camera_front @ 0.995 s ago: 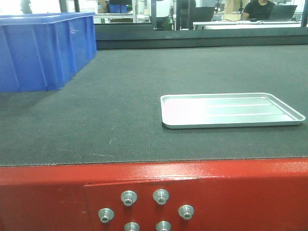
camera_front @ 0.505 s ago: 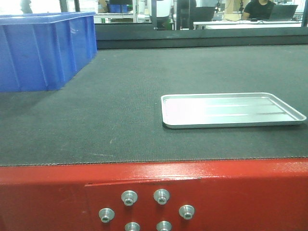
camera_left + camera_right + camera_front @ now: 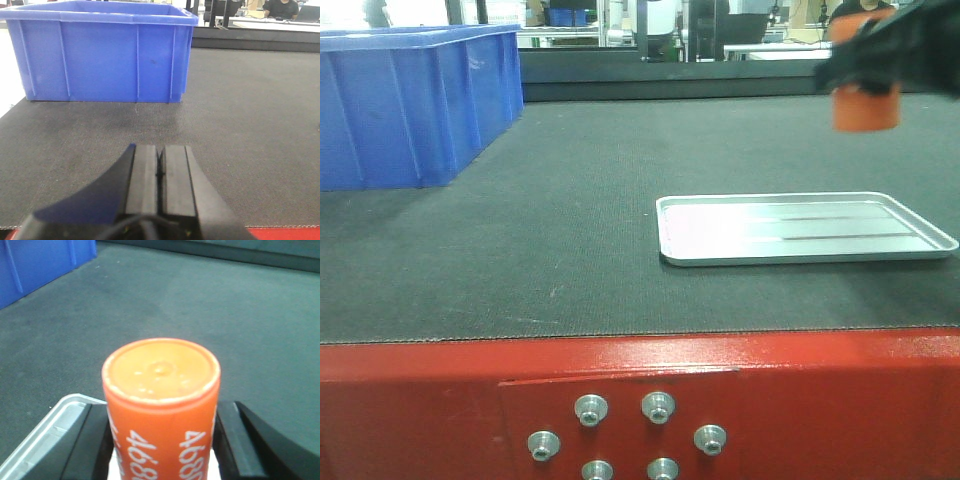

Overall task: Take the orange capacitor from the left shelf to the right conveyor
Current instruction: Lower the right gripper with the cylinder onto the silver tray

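Observation:
My right gripper (image 3: 880, 60) is shut on the orange capacitor (image 3: 866, 108) and holds it in the air above the silver tray (image 3: 800, 228), at the top right of the front view. In the right wrist view the capacitor (image 3: 161, 405) stands upright between the black fingers (image 3: 235, 440), with white "4680" numerals on its side and a flat top. The conveyor (image 3: 570, 220) has a black textured belt and a red frame with silver bolts. My left gripper (image 3: 159, 165) is shut and empty, held up at the belt's near edge in front of a blue bin. The left shelf is out of view.
A large blue plastic bin (image 3: 410, 100) stands on the belt at the back left; it also shows in the left wrist view (image 3: 100, 50). The tray's corner (image 3: 45, 430) shows below the capacitor. A black rail and desks with a seated person lie beyond the belt.
My right gripper with the orange capacitor has come into the front view at the top right, above the tray. The view has shifted very slightly. The tray and bin have not moved.

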`<action>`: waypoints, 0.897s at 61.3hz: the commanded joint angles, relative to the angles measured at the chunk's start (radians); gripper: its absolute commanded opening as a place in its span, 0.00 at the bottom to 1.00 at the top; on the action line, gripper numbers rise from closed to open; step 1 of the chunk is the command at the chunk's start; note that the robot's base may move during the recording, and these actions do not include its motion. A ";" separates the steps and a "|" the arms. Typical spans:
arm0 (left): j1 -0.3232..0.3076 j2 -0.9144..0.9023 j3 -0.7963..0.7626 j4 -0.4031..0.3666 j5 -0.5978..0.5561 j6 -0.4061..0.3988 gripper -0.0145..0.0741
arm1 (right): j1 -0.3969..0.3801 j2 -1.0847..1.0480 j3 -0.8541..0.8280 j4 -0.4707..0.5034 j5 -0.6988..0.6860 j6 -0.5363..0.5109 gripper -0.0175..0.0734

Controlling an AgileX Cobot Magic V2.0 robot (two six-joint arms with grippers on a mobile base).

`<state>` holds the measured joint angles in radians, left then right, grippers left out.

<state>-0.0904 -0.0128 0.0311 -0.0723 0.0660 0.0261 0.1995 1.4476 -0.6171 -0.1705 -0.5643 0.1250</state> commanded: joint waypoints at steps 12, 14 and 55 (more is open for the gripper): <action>-0.003 -0.011 -0.005 -0.002 -0.090 -0.002 0.02 | -0.005 0.199 -0.024 -0.010 -0.325 -0.006 0.25; -0.003 -0.011 -0.005 -0.002 -0.090 -0.002 0.02 | -0.005 0.221 -0.024 -0.010 -0.341 -0.006 0.25; -0.003 -0.011 -0.005 -0.002 -0.090 -0.002 0.02 | -0.005 0.315 -0.024 -0.011 -0.385 -0.006 0.74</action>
<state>-0.0904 -0.0128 0.0311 -0.0723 0.0660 0.0261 0.1995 1.8018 -0.6189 -0.1769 -0.8676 0.1250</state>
